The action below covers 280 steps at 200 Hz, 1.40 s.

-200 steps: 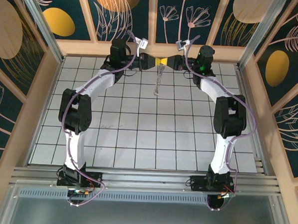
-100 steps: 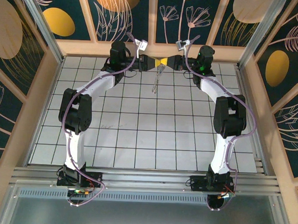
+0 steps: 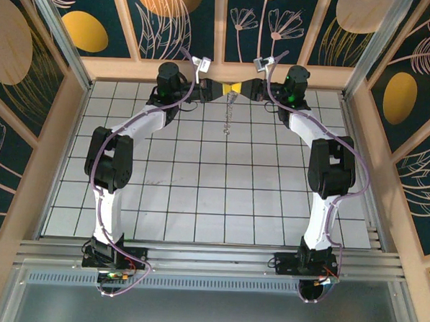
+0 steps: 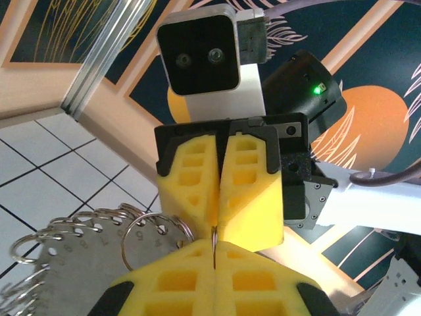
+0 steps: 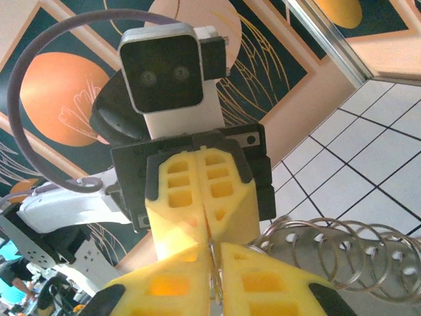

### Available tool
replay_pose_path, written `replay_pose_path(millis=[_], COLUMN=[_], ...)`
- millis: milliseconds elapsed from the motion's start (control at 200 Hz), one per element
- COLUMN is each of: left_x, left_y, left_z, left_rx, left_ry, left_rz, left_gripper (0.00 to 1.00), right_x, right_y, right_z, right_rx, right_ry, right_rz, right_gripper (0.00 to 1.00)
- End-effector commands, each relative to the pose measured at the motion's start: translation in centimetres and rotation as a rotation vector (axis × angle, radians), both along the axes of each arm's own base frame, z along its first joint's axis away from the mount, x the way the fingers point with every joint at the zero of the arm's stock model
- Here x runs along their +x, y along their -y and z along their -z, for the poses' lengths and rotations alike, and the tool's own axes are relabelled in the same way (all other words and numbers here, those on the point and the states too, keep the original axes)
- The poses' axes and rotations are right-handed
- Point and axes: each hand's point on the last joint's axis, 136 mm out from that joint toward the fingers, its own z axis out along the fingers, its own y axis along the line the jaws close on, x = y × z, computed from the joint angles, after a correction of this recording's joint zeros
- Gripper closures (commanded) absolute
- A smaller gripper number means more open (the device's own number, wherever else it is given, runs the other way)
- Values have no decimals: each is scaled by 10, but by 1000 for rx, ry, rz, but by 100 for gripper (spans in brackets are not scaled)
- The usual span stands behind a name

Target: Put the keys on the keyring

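The keyring (image 3: 228,117) hangs above the far edge of the table, under the two grippers, which meet tip to tip. It is a flat metal disc (image 4: 79,263) fringed with several small wire rings (image 5: 342,253). My left gripper (image 4: 214,242) is shut on one thin ring at its fingertips. Facing it, my right gripper (image 5: 214,260) has that ring in the narrow gap between its slightly parted fingers. In the top view the left gripper (image 3: 226,90) and right gripper (image 3: 238,89) touch noses. The keys are out of view.
The wooden back wall rail (image 3: 220,72) runs right behind both grippers. The white tiled table (image 3: 213,190) spreads toward the arm bases. Side walls and metal posts (image 3: 361,60) close in the far corners.
The left gripper has closed fully on the ring while the right gripper's fingers have parted a little. The hanging keyring has swung from a tilt to straight down.
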Motion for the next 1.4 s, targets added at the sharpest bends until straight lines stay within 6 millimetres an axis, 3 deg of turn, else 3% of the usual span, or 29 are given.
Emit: replay_pose_path(millis=[0, 100, 255, 365, 485, 701, 1041, 1396], left_x=[-3, -5, -5, -7, -10, -15, -18, -20], left_y=[-3, -4, -5, -5, -5, -5, -6, -6], left_z=[-22, -25, -27, -30, -33, -37, -40, -41], left_rx=[-59, -77, -89, -97, -107, -114, -117, -123], left_ry=[75, 81, 79, 83, 87, 89, 92, 89], left_rz=[4, 5, 1, 8, 23, 39, 48, 54], left_gripper=[100, 100, 100, 100, 100, 100, 100, 100], right_x=[-7, -1, 6, 4, 0, -7, -24, -26], right_y=[7, 17, 46, 64, 68, 55, 20, 5], right_z=[-32, -36, -43, -36, -20, 2, 4, -4], right_rx=[26, 45, 110, 143, 124, 79, -37, -53], right_ry=[95, 100, 88, 67, 58, 62, 149, 194], right_rz=[35, 89, 195, 258, 306, 349, 338, 307], right_gripper=[73, 64, 62, 62, 61, 57, 54, 53])
